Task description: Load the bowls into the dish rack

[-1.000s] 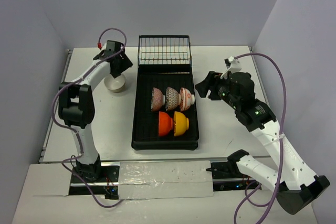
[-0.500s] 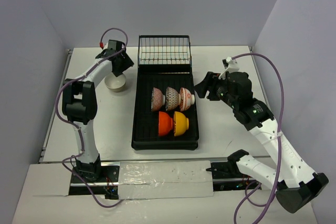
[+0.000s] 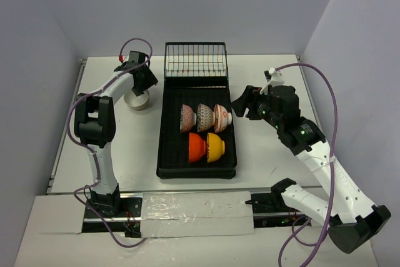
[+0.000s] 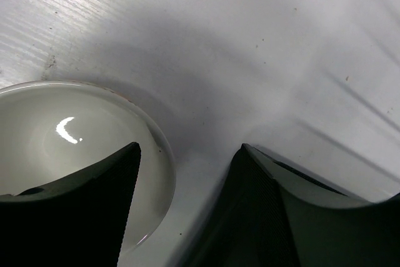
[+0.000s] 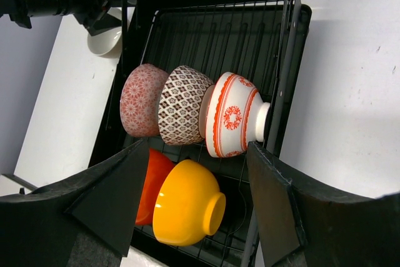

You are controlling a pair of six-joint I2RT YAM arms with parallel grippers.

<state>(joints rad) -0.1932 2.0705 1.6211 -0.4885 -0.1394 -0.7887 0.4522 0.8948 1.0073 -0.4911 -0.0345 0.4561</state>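
Five bowls (image 3: 205,117) sit in rack (image 3: 167,154). Last one, white bowl (image 4: 56,136), on worktop (image 3: 125,148) left of rack. My left tool (image 4: 187,154) wide, straddling its rim: grasp step. Next I close, lift, carry right. My right tool (image 5: 199,154) wide, empty, beside rack.

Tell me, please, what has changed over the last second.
The left gripper moved in over the white bowl, and its open fingers now straddle the bowl's rim; nothing is gripped yet. The right gripper, the rack and the five bowls in it stayed put.
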